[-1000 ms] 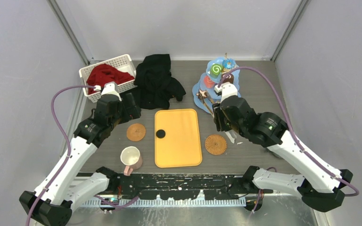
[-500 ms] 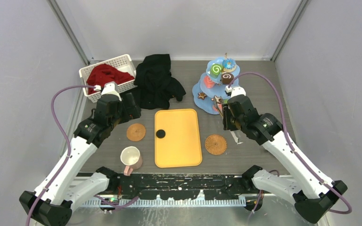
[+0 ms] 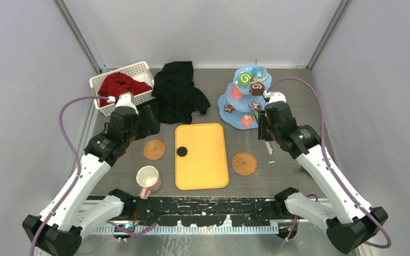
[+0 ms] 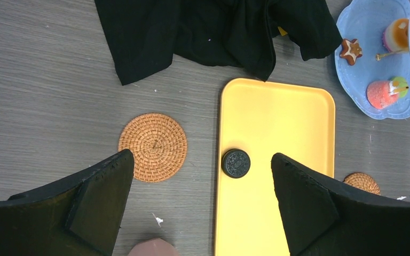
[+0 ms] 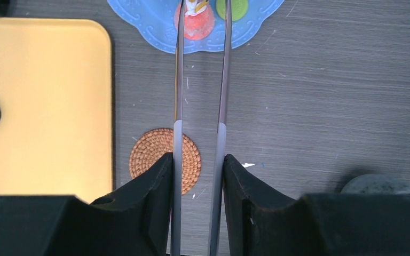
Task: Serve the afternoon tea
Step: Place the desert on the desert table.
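The pale-blue three-tier stand (image 3: 228, 100) stands at the back right. It carries a green swirl roll (image 3: 245, 79), a blue donut (image 3: 259, 72), a brown roll (image 3: 257, 88), a star cookie (image 3: 228, 108) and a red sweet (image 3: 246, 119). My right gripper (image 3: 264, 128) is shut on metal tongs (image 5: 224, 80). The tong tips are at the middle tier. My left gripper (image 4: 203, 176) is open and empty above the table, left of the tray. The cream mug (image 3: 148, 178) lies at the front left. A grey rounded thing (image 5: 379, 184) shows at the right.
A flat orange-yellow tray (image 3: 203, 170) in the middle holds a black round cookie (image 3: 182, 151). Wicker coasters lie to its left (image 3: 154, 150) and right (image 3: 244, 163). A black cloth (image 3: 177, 93) and a white basket (image 3: 133, 69) with red cloth sit at the back left.
My right arm has moved to the right with the tongs, from over the star cookie side to the stand's middle tier. The left arm has not moved.
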